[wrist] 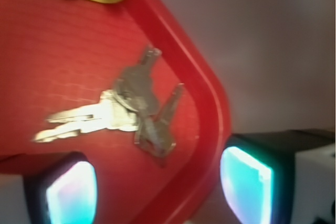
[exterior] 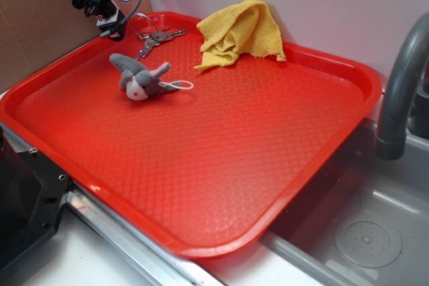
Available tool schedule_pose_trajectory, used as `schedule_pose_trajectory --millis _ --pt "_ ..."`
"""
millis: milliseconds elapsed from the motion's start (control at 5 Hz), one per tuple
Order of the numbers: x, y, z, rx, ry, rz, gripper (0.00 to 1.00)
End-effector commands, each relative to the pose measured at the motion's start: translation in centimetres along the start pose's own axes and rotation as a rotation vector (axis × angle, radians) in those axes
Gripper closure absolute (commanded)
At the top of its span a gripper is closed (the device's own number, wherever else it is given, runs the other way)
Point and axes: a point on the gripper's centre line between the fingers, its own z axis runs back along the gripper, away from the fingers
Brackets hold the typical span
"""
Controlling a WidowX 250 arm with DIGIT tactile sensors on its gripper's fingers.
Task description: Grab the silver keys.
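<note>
The silver keys (exterior: 155,38) lie on their thin wire ring in the far left corner of the red tray (exterior: 221,165). In the wrist view the silver keys (wrist: 126,114) spread flat just above the gap between my fingers, close to the tray's rim. My gripper (exterior: 110,26) hangs above and to the left of them, open, with nothing between its fingers. Both glowing pads (wrist: 73,192) show at the bottom of the wrist view, wide apart; the gripper (wrist: 157,190) is over the tray corner.
A grey-and-white plush toy (exterior: 142,78) with a white loop lies in front of the keys. A yellow cloth (exterior: 241,31) is bunched at the tray's back edge. A grey faucet (exterior: 402,92) and sink (exterior: 362,232) are at the right. Brown cardboard (exterior: 33,25) stands at the left.
</note>
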Motion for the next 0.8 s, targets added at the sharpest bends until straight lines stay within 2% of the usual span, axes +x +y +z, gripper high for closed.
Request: schedule_pose_trajectory --millis 0,200,600 --pt "3.1 0.2 -2.8 -0.063 -0.002 0.021 0.0" --pt "3.6 -1.0 -3.7 -0.101 -0.024 0.016 1.0" --pt "4.9 -2.9 -3.2 -0.097 -0.004 0.015 1.0"
